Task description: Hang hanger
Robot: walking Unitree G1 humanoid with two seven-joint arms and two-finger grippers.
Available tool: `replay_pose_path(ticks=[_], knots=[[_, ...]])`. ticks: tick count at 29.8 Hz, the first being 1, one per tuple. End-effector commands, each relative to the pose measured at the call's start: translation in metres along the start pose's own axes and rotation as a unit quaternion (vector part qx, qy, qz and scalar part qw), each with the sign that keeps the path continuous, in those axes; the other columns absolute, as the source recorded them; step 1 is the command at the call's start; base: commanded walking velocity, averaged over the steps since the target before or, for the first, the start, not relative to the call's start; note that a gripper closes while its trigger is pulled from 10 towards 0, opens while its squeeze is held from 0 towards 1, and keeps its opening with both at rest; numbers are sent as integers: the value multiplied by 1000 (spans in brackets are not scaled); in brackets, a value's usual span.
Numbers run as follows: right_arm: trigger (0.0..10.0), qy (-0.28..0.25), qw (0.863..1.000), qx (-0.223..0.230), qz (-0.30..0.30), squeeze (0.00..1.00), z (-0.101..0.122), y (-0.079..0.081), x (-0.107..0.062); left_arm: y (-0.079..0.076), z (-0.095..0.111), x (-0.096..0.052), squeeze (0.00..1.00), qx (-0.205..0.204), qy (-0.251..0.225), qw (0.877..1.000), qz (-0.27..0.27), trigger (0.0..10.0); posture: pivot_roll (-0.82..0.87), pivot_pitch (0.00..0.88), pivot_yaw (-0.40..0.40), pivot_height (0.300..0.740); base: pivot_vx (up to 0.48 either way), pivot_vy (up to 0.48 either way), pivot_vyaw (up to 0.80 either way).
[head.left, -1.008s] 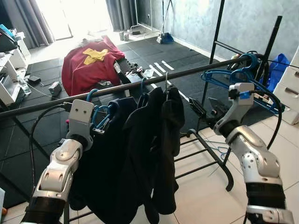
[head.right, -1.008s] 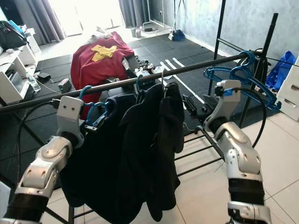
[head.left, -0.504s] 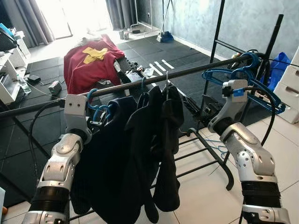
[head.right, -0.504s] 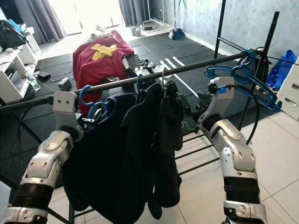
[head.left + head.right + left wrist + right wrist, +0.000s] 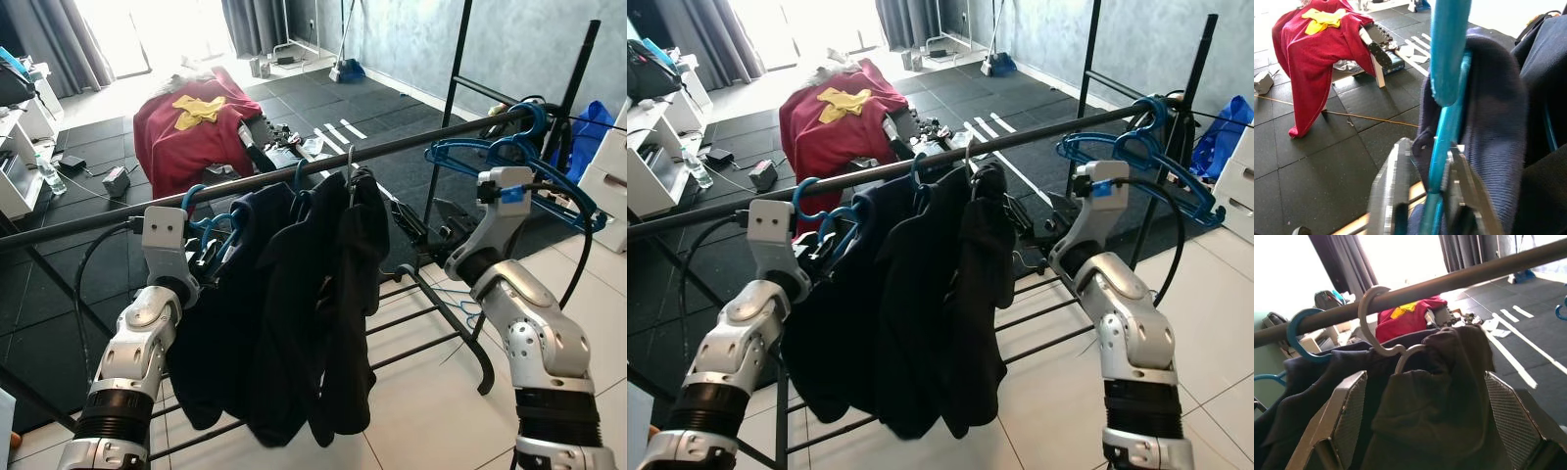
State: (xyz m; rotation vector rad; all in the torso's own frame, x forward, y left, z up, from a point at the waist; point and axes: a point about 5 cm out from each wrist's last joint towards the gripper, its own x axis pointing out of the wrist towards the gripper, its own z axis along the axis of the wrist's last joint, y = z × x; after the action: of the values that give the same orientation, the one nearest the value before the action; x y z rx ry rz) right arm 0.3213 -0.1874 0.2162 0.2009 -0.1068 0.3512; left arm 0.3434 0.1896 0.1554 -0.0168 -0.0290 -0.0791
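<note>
A blue hanger (image 5: 1445,112) carries a navy garment (image 5: 230,323), and my left gripper (image 5: 1429,152) is shut on its neck just below the hook. That blue hook (image 5: 192,199) sits at the dark rail (image 5: 392,147), left of the other clothes. A black garment (image 5: 338,284) hangs beside it on a pale hanger (image 5: 1374,323). My right gripper (image 5: 1426,377) is open, a short way right of the black garment and level with its shoulder, holding nothing.
Several empty blue hangers (image 5: 509,162) bunch at the rail's right end by the black upright post (image 5: 456,88). The rack's low base bars (image 5: 441,313) cross the floor below. A red garment (image 5: 191,137) lies behind; white drawers (image 5: 612,186) stand at the right.
The view has shifted a little. My left arm has barely moved, still holding the blue hanger, and the navy garment hangs higher. The right gripper stays open near the black garment.
</note>
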Motion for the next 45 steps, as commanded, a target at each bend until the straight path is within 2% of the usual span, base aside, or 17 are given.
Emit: replay_pose_path(ticks=[1,8,12,16,22,23,25,26,27,30,32,35,41,42,43,44,45], knots=[[10000,9,1000,10,13,0,-5,9,-1,3,-7,0,0,-12,13,1000,11,0,-215,128,116,740,0,0,0],[10000,13,1000,13,16,0,-7,11,0,7,-3,3,0,-19,3,1000,20,0,-207,127,106,740,0,0,0],[10000,14,1000,14,16,0,-7,9,3,19,5,0,0,-8,-12,999,43,0,-190,105,100,740,0,0,0],[10000,9,999,23,31,0,-5,15,13,50,27,-38,0,39,-45,996,71,0,-147,83,82,740,0,0,0],[10000,15,999,24,40,0,-7,16,19,68,32,-64,0,70,-42,993,83,0,-106,70,58,740,0,0,0],[10000,17,999,24,44,0,-8,16,22,71,34,-73,0,79,-38,993,74,0,-91,66,48,740,0,0,0],[10000,17,999,24,44,0,-8,16,22,71,34,-73,0,79,-38,993,74,0,-91,66,48,740,0,0,0],[10000,20,998,25,51,0,-9,19,24,73,35,-85,0,88,-31,994,47,0,-79,65,40,740,0,0,0],[10000,20,998,25,51,0,-9,19,24,73,35,-85,0,88,-31,994,47,0,-79,65,40,740,0,0,0],[10000,26,997,26,63,0,-11,22,30,67,40,-109,0,104,-23,994,-25,0,-66,56,30,740,0,0,0],[10000,27,997,26,67,0,-12,23,32,67,42,-119,0,105,-22,993,-43,0,-65,51,26,740,0,0,0],[10000,28,997,26,68,0,-12,23,32,67,43,-121,0,105,-21,993,-44,0,-65,51,26,740,0,0,0],[10000,29,997,21,72,0,-11,23,34,62,55,-131,0,87,-29,991,-100,0,-75,42,22,740,0,0,0],[10000,36,996,17,80,0,-11,24,34,60,59,-137,0,95,-19,986,-133,1569,-75,39,18,740,0,0,0],[10000,48,994,15,99,0,-13,26,33,58,61,-143,0,109,-1,980,-169,3843,-75,40,18,740,0,0,0],[10000,48,994,15,99,0,-13,26,33,58,61,-143,0,109,-1,980,-169,3843,-75,40,18,740,0,0,0],[10000,72,987,-1,145,0,-17,32,30,57,61,-150,0,125,21,971,-204,10000,-75,36,15,740,0,0,0]])
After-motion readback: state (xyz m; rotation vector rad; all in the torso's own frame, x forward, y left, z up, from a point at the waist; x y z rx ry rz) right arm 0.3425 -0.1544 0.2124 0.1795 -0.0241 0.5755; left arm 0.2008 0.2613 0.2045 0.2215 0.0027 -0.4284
